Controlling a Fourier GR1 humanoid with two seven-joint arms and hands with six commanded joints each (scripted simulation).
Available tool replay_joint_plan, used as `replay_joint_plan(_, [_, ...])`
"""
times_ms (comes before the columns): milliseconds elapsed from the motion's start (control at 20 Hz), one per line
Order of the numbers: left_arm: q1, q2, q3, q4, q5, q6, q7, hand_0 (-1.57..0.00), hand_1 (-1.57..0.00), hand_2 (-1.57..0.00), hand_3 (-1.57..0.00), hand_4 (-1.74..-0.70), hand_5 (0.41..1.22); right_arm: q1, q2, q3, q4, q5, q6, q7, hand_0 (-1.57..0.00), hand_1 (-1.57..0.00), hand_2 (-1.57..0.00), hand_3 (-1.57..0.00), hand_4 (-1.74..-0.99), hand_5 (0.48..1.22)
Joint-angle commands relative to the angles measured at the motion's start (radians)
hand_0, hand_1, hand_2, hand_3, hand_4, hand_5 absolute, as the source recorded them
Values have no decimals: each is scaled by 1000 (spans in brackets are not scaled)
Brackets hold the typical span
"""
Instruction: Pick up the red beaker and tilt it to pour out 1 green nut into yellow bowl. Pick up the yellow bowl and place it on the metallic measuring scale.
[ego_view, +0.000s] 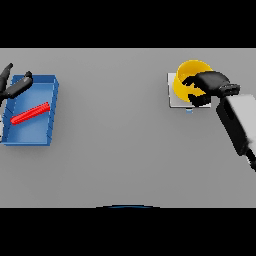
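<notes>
My right hand is gripping the yellow bowl, fingers curled over its near rim, holding it directly above the metallic scale beneath

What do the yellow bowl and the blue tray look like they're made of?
The yellow bowl looks like smooth plastic: flat, saturated colour, no metallic glint. The blue tray likewise seems matte plastic, evenly coloured with plain thin walls. Neither can be confirmed from looks alone.
</notes>
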Motion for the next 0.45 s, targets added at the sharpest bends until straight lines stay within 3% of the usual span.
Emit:
replay_joint_plan(0, [4, 3, -4, -1, -5, -3, -3, 1, 1, 1, 1, -831, 754, 3, 0, 5, -10, 2, -3, -8, -387, -380, -300, -258, -1476, 847])
replay_joint_plan(200, [1, -3, -3, -20, 5, -2, 9, 1, 1, 1, 1, -836, 753, -12, -8, 23, 17, 26, -3, -24, -158, -155, -122, -105, -1422, 811])
replay_joint_plan(400, [12, -1, -6, -27, 0, 0, 14, 1, 1, 1, 1, -833, 760, 0, -6, 24, -7, 18, 29, 9, -64, -63, -50, -42, -1390, 779])
